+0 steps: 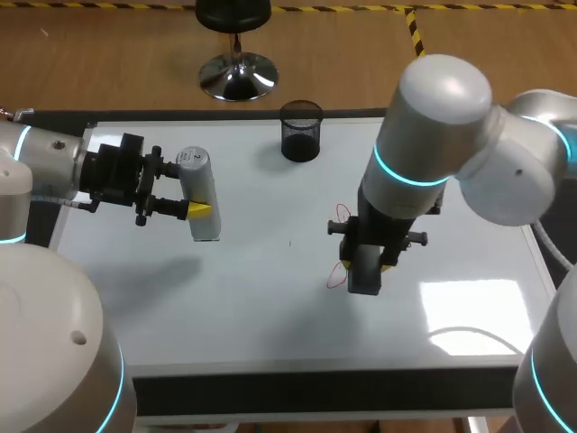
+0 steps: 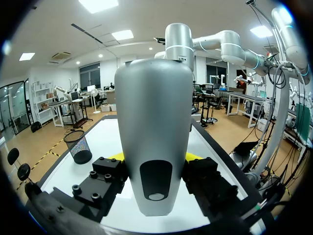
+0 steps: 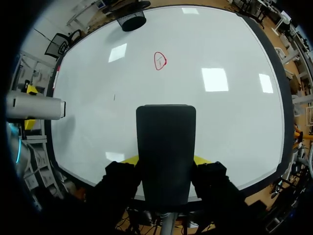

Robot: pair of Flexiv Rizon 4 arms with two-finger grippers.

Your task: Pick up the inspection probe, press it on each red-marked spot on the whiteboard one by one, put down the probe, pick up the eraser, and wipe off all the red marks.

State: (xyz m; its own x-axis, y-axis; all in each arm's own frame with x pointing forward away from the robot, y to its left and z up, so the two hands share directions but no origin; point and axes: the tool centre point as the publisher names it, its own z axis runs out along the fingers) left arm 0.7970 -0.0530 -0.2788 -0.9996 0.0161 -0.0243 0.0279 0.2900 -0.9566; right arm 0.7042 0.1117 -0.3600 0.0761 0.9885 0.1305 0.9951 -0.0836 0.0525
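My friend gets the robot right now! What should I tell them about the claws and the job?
Left claw: shut on the silver probe, held over the left side of the whiteboard; not put down yet.
Right claw: shut on the black eraser, near the board's middle.
Done: both tools are picked up. Whether the spots were pressed cannot be told.
Left: two red marks remain, the upper red mark and the lower red mark beside the eraser. Wipe both and set the probe down.

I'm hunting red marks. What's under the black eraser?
The whiteboard. In the head view a red mark pokes out beside the eraser; whatever lies directly beneath it is hidden.
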